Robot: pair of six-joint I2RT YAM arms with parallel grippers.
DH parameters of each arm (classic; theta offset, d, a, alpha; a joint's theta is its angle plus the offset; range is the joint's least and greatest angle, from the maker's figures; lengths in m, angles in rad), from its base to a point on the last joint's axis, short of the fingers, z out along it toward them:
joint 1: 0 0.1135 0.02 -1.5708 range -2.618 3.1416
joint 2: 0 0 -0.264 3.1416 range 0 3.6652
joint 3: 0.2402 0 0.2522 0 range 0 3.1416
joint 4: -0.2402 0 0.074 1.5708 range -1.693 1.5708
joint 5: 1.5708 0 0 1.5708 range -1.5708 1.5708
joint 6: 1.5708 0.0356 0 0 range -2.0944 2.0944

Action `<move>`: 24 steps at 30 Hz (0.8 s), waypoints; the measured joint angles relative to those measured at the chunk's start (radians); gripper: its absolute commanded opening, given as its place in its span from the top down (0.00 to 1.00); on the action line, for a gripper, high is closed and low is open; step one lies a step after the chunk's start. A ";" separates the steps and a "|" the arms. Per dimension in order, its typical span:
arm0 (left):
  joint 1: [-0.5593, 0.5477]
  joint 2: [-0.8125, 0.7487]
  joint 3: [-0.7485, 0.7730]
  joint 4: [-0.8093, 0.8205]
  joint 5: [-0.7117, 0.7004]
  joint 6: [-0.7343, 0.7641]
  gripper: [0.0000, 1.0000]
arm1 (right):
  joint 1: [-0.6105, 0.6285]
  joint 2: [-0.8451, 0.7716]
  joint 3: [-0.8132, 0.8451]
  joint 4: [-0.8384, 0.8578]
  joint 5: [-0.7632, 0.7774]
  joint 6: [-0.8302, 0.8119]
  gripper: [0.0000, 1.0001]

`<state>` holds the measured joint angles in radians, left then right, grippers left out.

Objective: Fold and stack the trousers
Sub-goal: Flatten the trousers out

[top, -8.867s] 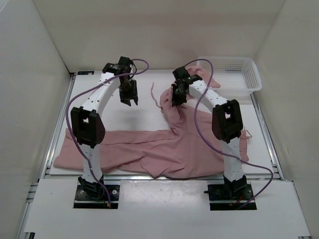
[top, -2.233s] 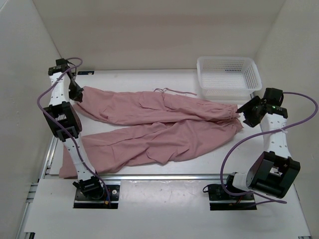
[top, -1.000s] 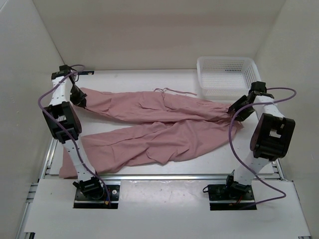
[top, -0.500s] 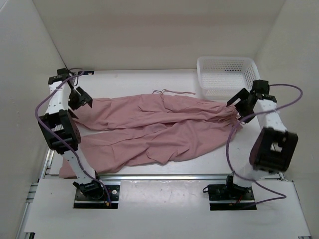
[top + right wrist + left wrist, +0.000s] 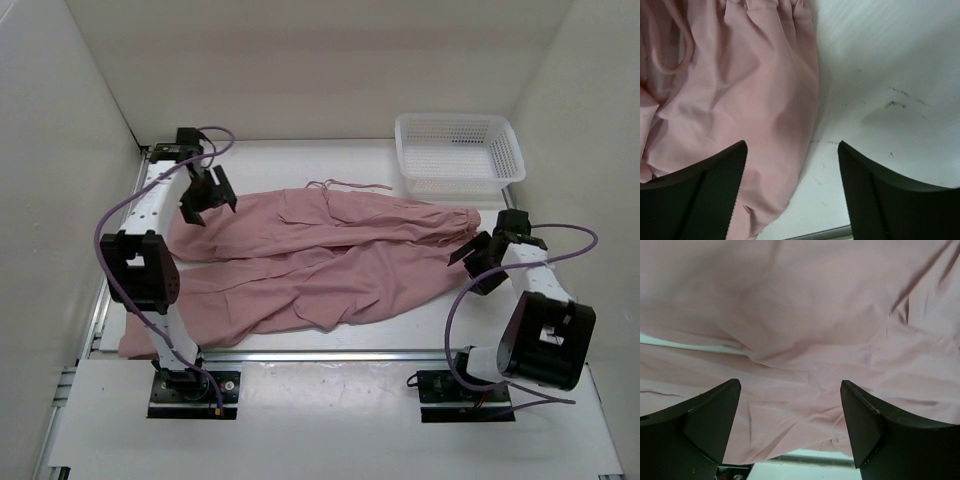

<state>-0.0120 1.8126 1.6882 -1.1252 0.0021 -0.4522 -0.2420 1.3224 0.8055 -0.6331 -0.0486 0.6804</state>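
**Mia:** What is the left end effector [image 5: 207, 197] doing?

**Ben:** It is hanging in the air with its two fingers [image 5: 705, 425] spread wide. It is holding nothing at all.

**Mia:** What is lying under it?

**Ben:** The trousers [image 5: 320, 250]. Its own camera is looking down at pink cloth, and the cloth is filling almost the whole view. It is hovering over the far leg, close to the leg's end on the left side.

**Mia:** And the right end effector [image 5: 478, 262]?

**Ben:** That one is spread wide too, and it is gripping nothing. It is hanging just beside the waist end of the trousers, on the right. One finger is sitting over pink cloth and the other over the bare desk [image 5: 880, 75].

**Mia:** Why are the trousers lying like that?

**Ben:** I think they are being laid out long and flat so the folding is getting easier. The waist is pointing right and both legs are running left. The far leg is lying along the near leg and covering a bit of it. The cloth is looking a little wrinkly in the middle.

**Mia:** Why is one arm hanging at each end?

**Ben:** I am guessing each one is looking after its own end, so the long trousers are not bunching up.

**Mia:** And the basket [image 5: 458, 183]?

**Ben:** It is sitting in the far right corner, apart from the trousers. Maybe the folded trousers are going there.
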 measured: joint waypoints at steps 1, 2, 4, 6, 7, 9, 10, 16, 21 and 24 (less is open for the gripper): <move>-0.029 0.015 -0.008 0.001 0.003 0.000 0.07 | 0.000 0.023 0.000 0.016 -0.002 0.002 0.26; -0.050 0.028 -0.013 -0.001 0.006 0.000 0.07 | 0.000 0.045 0.000 0.031 -0.004 0.006 0.31; -0.079 0.045 -0.013 -0.002 0.014 0.000 0.07 | 0.000 0.098 0.000 0.062 -0.006 0.013 0.40; -0.089 0.045 -0.011 -0.005 0.017 0.003 0.06 | 0.000 0.150 0.001 0.090 -0.006 0.020 0.59; -0.089 0.045 -0.007 -0.008 0.017 0.003 0.06 | 0.000 0.171 0.001 0.101 -0.005 0.020 0.68; -0.088 0.045 0.004 -0.009 0.017 0.004 0.06 | 0.000 0.208 0.002 0.121 -0.003 0.018 1.00; -0.088 0.045 0.012 -0.012 0.017 0.004 0.06 | 0.000 0.221 0.003 0.122 -0.006 0.016 1.00; -0.082 0.045 0.072 -0.034 0.005 0.011 0.05 | 0.000 0.064 -0.084 0.114 0.009 0.017 1.00; -0.048 0.044 0.079 -0.046 0.000 0.008 0.05 | 0.002 -0.294 -0.130 -0.060 0.050 0.048 1.00; 0.002 0.036 0.062 -0.045 0.007 0.006 0.06 | 0.008 -0.438 -0.140 -0.159 0.064 0.082 0.96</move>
<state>-0.0105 1.8488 1.7504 -1.1702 0.0093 -0.4458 -0.2337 0.8845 0.6659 -0.7918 0.0151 0.7620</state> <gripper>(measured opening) 0.942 0.007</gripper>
